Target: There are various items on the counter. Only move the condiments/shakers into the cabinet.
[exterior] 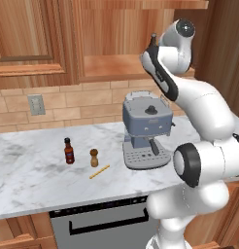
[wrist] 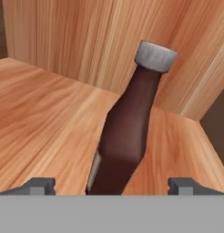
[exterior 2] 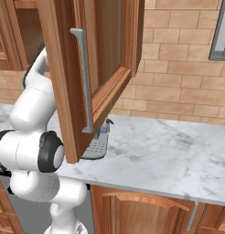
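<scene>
We see a dark brown glass bottle (wrist: 127, 136) with grey cap, upright on the cabinet (wrist: 45, 113) shelf floor, a small red-labelled sauce bottle (exterior: 69, 151) upright on the marble worktop (exterior: 29, 170), a tan pepper shaker (exterior: 94, 157) just beside it

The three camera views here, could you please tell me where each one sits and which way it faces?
Left base view: behind-left of the arm, facing the counter, coffee machine and cabinet; white arm lower right.
Right base view: behind-right, facing an open cabinet door; arm lower left.
Hand view: along the pincer into the cabinet at the upright dark brown glass bottle.
Both base views share counter and coffee machine.
</scene>
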Robot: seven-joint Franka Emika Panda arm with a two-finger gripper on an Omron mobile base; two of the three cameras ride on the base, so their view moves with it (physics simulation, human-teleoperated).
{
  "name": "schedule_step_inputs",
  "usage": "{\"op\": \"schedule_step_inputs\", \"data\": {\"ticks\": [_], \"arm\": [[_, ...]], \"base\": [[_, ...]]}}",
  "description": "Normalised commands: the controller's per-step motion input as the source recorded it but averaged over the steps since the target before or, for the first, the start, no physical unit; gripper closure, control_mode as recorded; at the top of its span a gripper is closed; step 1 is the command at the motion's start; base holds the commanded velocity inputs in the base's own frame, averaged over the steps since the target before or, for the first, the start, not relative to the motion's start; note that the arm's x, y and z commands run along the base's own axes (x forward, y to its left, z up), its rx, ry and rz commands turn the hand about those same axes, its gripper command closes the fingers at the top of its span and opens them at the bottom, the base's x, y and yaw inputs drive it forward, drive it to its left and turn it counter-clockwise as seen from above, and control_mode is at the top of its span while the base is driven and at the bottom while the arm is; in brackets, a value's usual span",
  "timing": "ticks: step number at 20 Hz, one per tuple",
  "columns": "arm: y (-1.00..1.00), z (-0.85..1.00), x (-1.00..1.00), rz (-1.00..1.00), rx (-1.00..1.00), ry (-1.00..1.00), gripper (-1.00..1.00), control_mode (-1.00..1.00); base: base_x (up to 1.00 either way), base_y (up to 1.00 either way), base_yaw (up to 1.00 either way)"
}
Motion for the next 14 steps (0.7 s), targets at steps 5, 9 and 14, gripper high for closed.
{"op": "schedule_step_inputs", "data": {"ticks": [5, 9, 14], "arm": [[0.00, -0.12, -1.00, -0.13, 0.01, -0.11, -1.00, -1.00], [0.29, -0.72, -1.00, -0.14, 0.00, 0.00, -1.00, -1.00], [0.81, -1.00, -1.00, -0.09, -0.04, 0.00, -1.00, -1.00]], "base": [[0.00, 0.00, 0.00], [0.00, 0.00, 0.00], [0.00, 0.00, 0.00]]}}
